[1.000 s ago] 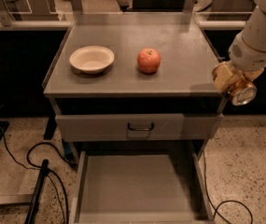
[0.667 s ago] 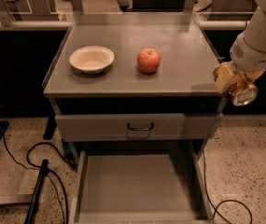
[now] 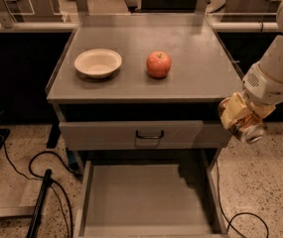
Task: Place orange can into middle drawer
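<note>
Gripper [image 3: 237,117] is at the right side of the cabinet [image 3: 146,83], off its near-right corner and just below the top surface, level with the closed drawer front [image 3: 131,134] (the one with the small black handle). Its fingers are closed around the orange can [image 3: 250,131], which is tilted with its silver end facing down and toward the camera. Can is in the air, right of the cabinet, above the speckled floor [image 3: 265,182], not over the drawer. Middle drawer [image 3: 141,197] is pulled out toward the near side at the bottom, flat grey floor showing. On the cabinet top: white bowl [image 3: 98,62] on the left, red apple [image 3: 158,64] near the middle, apart from each other. Black cables [image 3: 36,167] lie on the floor to the left.
</note>
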`<state>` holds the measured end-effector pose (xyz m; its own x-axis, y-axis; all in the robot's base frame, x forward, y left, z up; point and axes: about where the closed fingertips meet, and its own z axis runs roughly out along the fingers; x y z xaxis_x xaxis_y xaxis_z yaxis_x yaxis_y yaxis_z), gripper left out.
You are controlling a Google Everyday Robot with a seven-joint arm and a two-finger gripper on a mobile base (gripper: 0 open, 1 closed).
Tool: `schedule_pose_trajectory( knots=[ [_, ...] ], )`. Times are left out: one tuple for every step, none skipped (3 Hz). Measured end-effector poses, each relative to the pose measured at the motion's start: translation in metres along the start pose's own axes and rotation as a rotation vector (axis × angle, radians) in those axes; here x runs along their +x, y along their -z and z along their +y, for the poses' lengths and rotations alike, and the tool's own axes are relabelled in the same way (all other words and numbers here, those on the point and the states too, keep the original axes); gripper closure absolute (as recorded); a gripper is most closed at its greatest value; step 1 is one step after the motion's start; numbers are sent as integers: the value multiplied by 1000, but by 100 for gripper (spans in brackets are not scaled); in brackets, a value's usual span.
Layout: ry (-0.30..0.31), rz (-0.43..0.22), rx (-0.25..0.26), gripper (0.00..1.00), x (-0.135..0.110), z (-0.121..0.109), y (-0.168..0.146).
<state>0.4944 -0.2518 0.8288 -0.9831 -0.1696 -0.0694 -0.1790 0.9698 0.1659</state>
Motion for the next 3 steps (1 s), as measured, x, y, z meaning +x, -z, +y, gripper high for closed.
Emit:
schedule_pose_trajectory(
  knots=[
    [-2,2,-6,100,0,0,-2],
    [-52,93,-99,100,17,13,-50],
    [-95,179,-193,100,33,31,-106]
  ],
)
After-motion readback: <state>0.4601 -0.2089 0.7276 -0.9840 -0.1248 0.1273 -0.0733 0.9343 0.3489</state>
